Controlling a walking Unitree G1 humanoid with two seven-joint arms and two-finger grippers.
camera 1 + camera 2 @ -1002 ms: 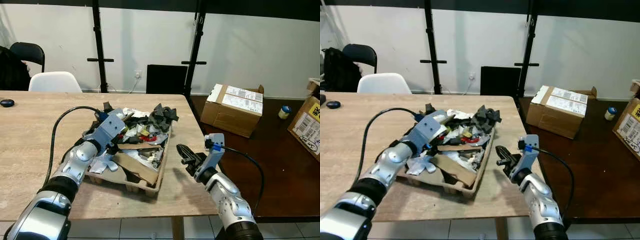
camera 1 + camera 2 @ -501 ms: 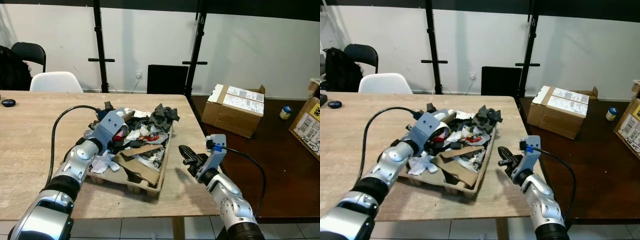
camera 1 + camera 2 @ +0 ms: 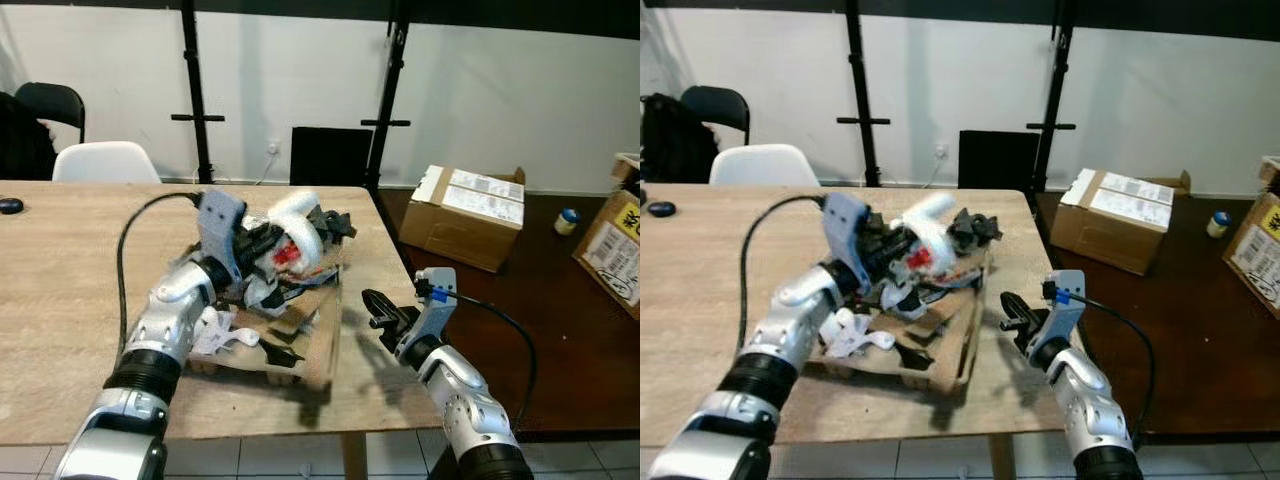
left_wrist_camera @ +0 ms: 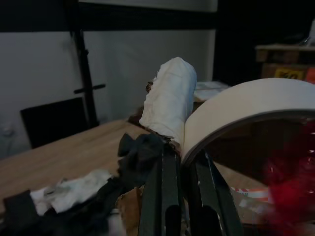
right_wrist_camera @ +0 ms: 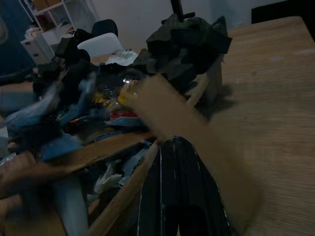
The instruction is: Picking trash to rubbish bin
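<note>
A cardboard tray [image 3: 318, 352] heaped with trash sits on the wooden table [image 3: 60, 260], a loose piece of cardboard going over its right rim. My left gripper [image 3: 262, 242] is raised over the heap, shut on the rim of a white tape roll [image 3: 300, 215]; in the left wrist view the fingers [image 4: 162, 196] pinch the roll [image 4: 236, 108]. Red scraps [image 3: 287, 254] and black scraps [image 3: 335, 222] hang around it. A white scrap [image 3: 218, 335] lies at the tray's left. My right gripper [image 3: 377, 309] hovers just right of the tray, fingers [image 5: 179, 196] shut on nothing.
The table's right edge runs just past my right gripper. Beyond it on a dark surface stand a cardboard box [image 3: 462, 215] and another box [image 3: 610, 250]. A white chair [image 3: 95, 160] and a black mouse [image 3: 10, 205] are at the far left.
My left gripper has risen out of the pile with the tape roll, dragging scraps up with it. The tray's contents have shifted. The right gripper barely moved.
</note>
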